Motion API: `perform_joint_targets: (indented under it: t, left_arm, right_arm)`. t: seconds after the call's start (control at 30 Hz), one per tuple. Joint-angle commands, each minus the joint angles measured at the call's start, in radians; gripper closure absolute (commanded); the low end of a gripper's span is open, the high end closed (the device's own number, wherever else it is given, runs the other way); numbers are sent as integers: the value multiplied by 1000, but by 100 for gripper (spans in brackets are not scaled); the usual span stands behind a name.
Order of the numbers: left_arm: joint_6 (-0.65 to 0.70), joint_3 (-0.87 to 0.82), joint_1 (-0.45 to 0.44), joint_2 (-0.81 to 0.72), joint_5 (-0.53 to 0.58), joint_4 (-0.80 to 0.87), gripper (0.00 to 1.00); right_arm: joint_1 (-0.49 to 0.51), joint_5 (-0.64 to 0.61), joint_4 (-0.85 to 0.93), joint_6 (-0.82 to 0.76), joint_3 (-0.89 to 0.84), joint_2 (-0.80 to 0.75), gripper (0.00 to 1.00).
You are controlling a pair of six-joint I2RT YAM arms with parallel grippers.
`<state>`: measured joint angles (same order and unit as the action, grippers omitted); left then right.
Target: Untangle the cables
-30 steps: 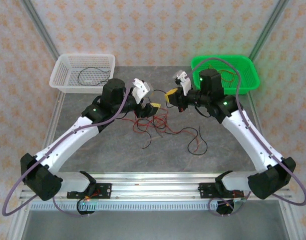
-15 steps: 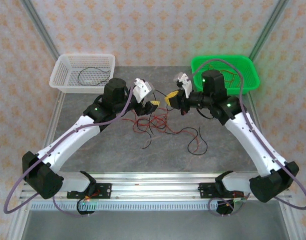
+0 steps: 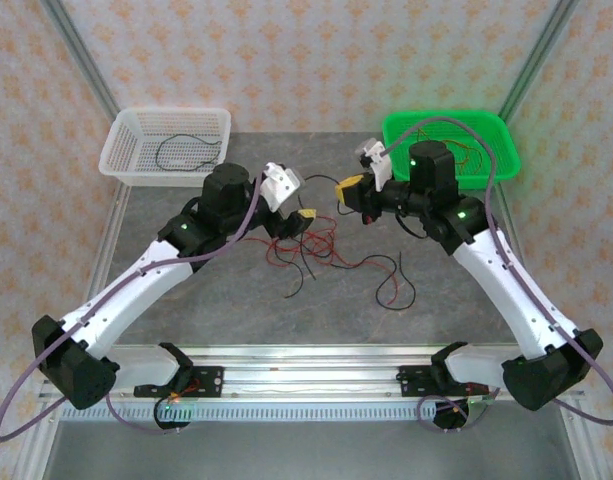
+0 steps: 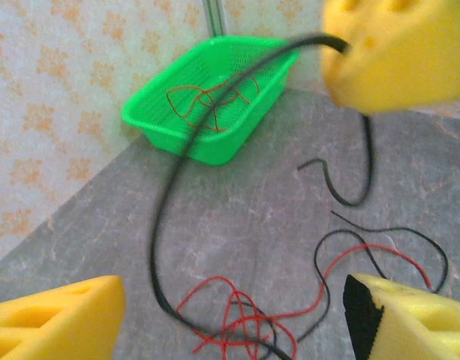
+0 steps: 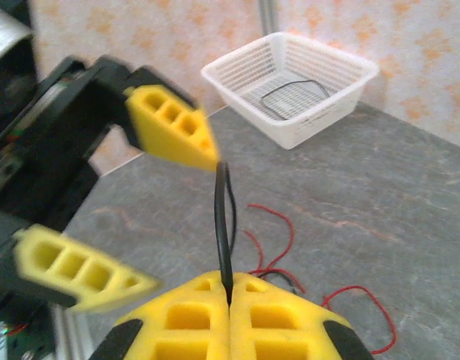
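A tangle of thin red and black cables (image 3: 308, 250) lies mid-table, with a loose black loop (image 3: 396, 285) to its right. My right gripper (image 3: 346, 187) hangs above the tangle's back edge, shut on one black cable (image 5: 223, 225) that rises from between its yellow pads (image 5: 192, 330). That black cable (image 4: 163, 225) runs down in an arc into the red cables (image 4: 245, 319) on the table. My left gripper (image 3: 302, 216) is open just left of the right one, over the tangle, its fingers (image 5: 169, 127) spread either side of the raised cable with nothing between them (image 4: 233, 307).
A white basket (image 3: 126, 150) holding one black cable (image 3: 186, 150) stands at the back left. A green basket (image 3: 496, 150) with red cables (image 4: 207, 101) stands at the back right. Bare grey tabletop (image 3: 236, 310) lies in front of the tangle.
My right gripper has barely moved, still shut on the black cable. The left arm's elbow has swung down and left while its gripper stays over the tangle.
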<state>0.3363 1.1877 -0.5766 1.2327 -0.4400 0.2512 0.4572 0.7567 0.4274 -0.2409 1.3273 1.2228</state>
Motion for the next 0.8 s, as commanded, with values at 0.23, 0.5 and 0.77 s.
perform_joint_targets:
  t: [0.23, 0.5, 0.77]
  left_arm:
    - [-58, -77, -21, -92, 53, 59, 18]
    - [-15, -86, -23, -114, 236, -39, 1]
    - [42, -75, -22, -36, 130, -69, 2]
  right_arm:
    - [19, -85, -92, 80, -10, 39, 100]
    - [94, -101, 14, -12, -31, 62, 100]
    - [122, 15, 26, -60, -24, 47, 100]
